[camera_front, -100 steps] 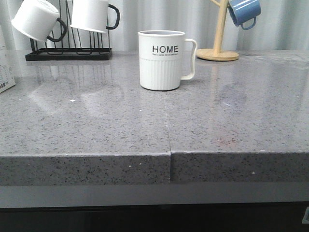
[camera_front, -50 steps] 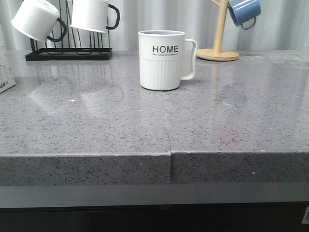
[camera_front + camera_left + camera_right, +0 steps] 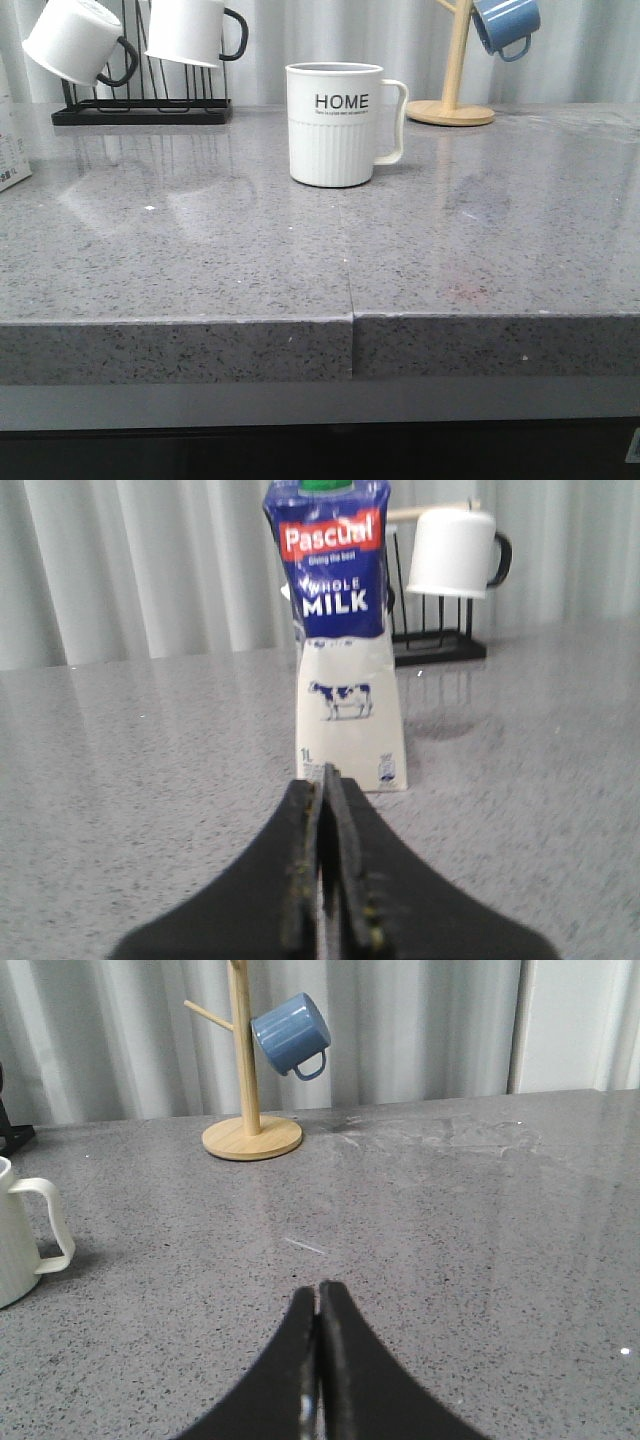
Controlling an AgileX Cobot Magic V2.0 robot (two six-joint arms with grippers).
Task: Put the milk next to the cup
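The milk carton (image 3: 345, 640), white with a blue top reading "WHOLE MILK" and a cow picture, stands upright on the grey counter in the left wrist view; only its edge (image 3: 10, 140) shows at the far left of the front view. My left gripper (image 3: 324, 780) is shut and empty, short of the carton's base. The white "HOME" cup (image 3: 333, 125) stands upright mid-counter, handle to the right; its handle side shows in the right wrist view (image 3: 25, 1235). My right gripper (image 3: 319, 1295) is shut and empty over bare counter, right of the cup. Neither gripper shows in the front view.
A black rack (image 3: 140, 108) with white black-handled mugs (image 3: 75, 40) stands at the back left. A wooden mug tree (image 3: 452, 100) with a blue mug (image 3: 505, 25) stands at the back right. The counter's front edge (image 3: 350, 345) has a seam.
The milk carton's edge at the far left of the front view has not moved. The cup has not moved.
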